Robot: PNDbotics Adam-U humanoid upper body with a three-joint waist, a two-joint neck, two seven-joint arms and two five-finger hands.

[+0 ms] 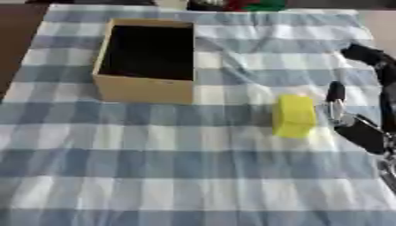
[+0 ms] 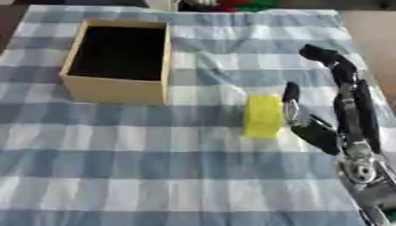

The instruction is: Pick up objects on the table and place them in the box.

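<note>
Right hand (image 2: 333, 119): seen entering from the right side of the view, palm low, fingers (image 2: 329, 59) extended and spread wide, nothing held.
Thumb (image 2: 291, 101): noted standing upright just beside the right face of the yellow block; contact cannot be confirmed.
Left hand: not observed in either view.
Yellow block (image 2: 263, 115): located on the cloth at the 9 o'clock side of the right hand, resting flat, roughly rectangular; outside the box, well apart from it, at about 4 o'clock from it.
Box (image 2: 116, 90): cardboard, open at the top, dark inside, placed at 10 o'clock from the block toward the far left of the table; contents cannot be made out.
Tablecloth (image 2: 154, 176): blue and white check, found covering most of the table surface, with creases recorded at the box's right side.
Far edge: red and green items (image 1: 251, 4) are noted at 12 o'clock beyond the cloth, too blurred to identify.
</note>
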